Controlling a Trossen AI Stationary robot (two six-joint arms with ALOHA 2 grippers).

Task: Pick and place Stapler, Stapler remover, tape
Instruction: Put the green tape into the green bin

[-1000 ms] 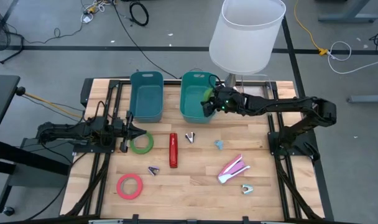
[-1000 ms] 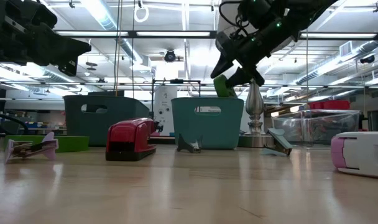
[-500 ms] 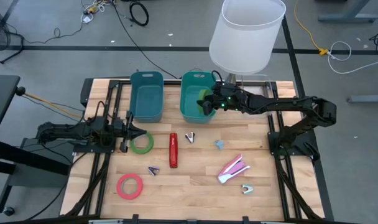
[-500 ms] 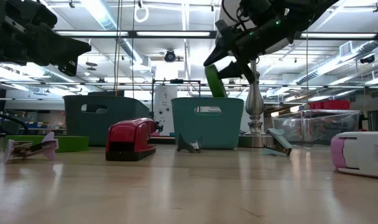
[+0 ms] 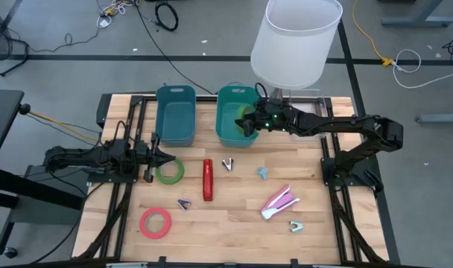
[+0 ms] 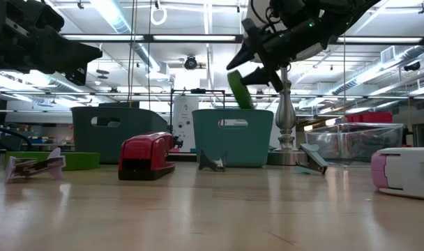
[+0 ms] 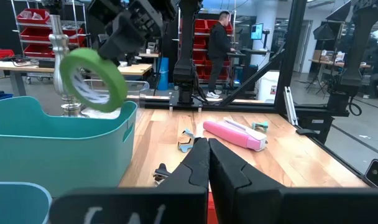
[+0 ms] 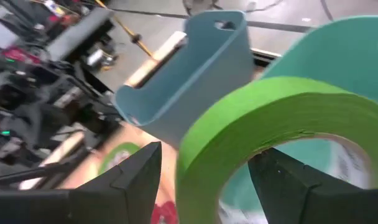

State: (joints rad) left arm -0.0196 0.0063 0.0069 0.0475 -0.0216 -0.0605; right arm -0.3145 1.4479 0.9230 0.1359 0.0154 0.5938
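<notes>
My right gripper (image 5: 250, 123) holds a green tape roll (image 5: 244, 117) above the right teal bin (image 5: 228, 135). The roll also shows in the low view (image 6: 238, 89), left wrist view (image 7: 92, 76) and right wrist view (image 8: 282, 118). My left gripper (image 5: 164, 156) waits shut over the table's left side, beside a second green tape roll (image 5: 169, 171) lying flat. A red tape roll (image 5: 156, 222), a red stapler (image 5: 208, 179), a pink stapler (image 5: 279, 202) and several small staple removers, one of them (image 5: 228, 163), lie on the wood. My right gripper holds the green tape roll by its band (image 8: 204, 146). One finger (image 8: 136, 177) is outside the ring and the other (image 8: 295, 180) seems to be inside it. The fingers slant down from the table's right. The roll hangs tilted below them, lifted clear above the teal bin.
A blue-teal bin (image 5: 175, 114) stands left of the teal one at the table's far edge. A white lamp shade (image 5: 296, 41) on a metal stem (image 6: 286, 115) rises just behind the right arm. Bare wood lies along the near edge.
My right gripper has carried the green roll a little toward the table's left, farther over the teal bin, and slightly up. The roll has tipped in the hold. The left arm kept still.
</notes>
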